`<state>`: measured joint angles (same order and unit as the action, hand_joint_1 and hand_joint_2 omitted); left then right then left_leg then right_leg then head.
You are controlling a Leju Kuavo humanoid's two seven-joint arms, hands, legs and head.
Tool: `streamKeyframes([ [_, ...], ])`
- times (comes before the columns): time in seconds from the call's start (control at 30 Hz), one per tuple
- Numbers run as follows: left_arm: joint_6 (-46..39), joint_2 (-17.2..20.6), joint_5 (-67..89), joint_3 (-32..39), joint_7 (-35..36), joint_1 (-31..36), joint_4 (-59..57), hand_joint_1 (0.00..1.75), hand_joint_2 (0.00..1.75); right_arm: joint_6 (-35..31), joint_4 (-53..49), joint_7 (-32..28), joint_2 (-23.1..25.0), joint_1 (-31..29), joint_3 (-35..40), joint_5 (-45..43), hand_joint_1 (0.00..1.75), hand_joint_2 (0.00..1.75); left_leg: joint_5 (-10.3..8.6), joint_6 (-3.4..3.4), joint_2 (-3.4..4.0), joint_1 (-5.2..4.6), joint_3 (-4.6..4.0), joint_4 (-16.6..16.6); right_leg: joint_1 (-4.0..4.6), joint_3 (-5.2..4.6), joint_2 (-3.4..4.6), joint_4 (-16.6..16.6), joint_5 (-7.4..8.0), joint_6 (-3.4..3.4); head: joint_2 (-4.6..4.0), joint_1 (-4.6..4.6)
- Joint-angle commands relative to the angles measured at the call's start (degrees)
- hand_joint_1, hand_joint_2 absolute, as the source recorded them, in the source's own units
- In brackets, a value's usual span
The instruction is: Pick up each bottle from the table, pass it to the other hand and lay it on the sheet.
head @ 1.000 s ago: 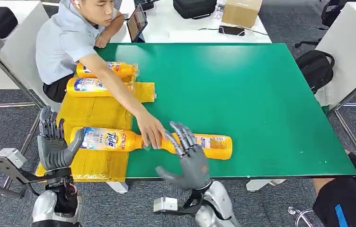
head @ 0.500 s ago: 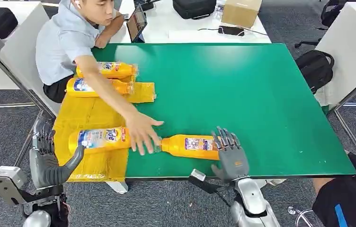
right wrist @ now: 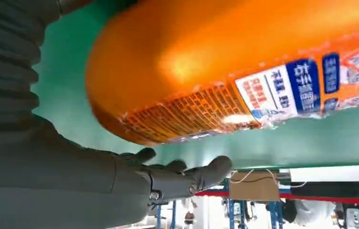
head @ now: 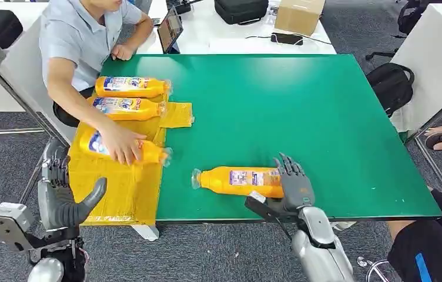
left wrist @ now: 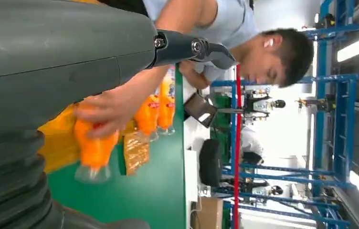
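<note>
Now the right hand [head: 292, 185] is at the base end of the orange detergent bottle [head: 239, 181], which lies on its side on the green counter [head: 301, 111] near the front edge, at about 6 o'clock of the surface, cap pointing toward 9 o'clock. In the right wrist view the bottle's rounded base [right wrist: 177, 81] looms just beside the palm, while the fingers [right wrist: 187, 174] stretch out apart on the far side of it, touching nothing that can be made out; the hand looks released, not yet closed on the bottle.

To do this pick well, the hand should probably settle further along the body, toward the label, before closing (a grasp at the very end would likely let the bottle swing and slip), with thumb and fingers on opposite flanks.

The left hand [head: 60, 191] is raised off the counter's 7 o'clock corner, fingers spread and holding nothing. The yellow sheet [head: 121, 191] lies at 8 to 9 o'clock with three bottles on it; a person's hand [head: 121, 144] rests on the nearest of them [head: 142, 153], so the handover had better wait until that hand is away.
</note>
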<state>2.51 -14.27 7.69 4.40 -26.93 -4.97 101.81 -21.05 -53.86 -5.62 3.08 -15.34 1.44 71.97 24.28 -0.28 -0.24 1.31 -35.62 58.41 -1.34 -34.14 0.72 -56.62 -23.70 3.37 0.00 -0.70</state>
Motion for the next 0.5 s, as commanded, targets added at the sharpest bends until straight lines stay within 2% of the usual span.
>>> streamKeyframes([
  [0.03,0.27,-0.04,-0.3,-0.7,0.03,3.35,-5.71,0.0,1.75,-0.45,14.89,-0.61,1.33,-8.87,-0.18,0.12,0.0,1.75,-0.01,0.05,0.04,-0.01,0.14,-0.06,0.02,0.14,-0.01,0.06,0.04,-0.15,0.0,-0.02],
  [0.27,0.28,0.01,-0.37,-0.66,-0.02,3.13,-5.49,0.0,1.75,-0.95,15.17,-0.62,1.34,-8.66,-0.06,0.1,0.0,1.75,0.02,0.08,0.03,0.0,0.21,-0.07,0.05,0.21,-0.06,0.08,0.03,-0.26,0.0,-0.02],
  [0.5,0.38,0.33,-1.17,-0.84,-0.22,5.31,-8.51,0.0,1.75,2.5,23.16,-3.0,3.01,-11.87,1.66,-2.1,0.0,1.75,-0.02,0.07,0.02,0.01,0.23,-0.1,0.07,0.21,-0.06,0.09,0.07,-0.3,0.0,-0.02],
])
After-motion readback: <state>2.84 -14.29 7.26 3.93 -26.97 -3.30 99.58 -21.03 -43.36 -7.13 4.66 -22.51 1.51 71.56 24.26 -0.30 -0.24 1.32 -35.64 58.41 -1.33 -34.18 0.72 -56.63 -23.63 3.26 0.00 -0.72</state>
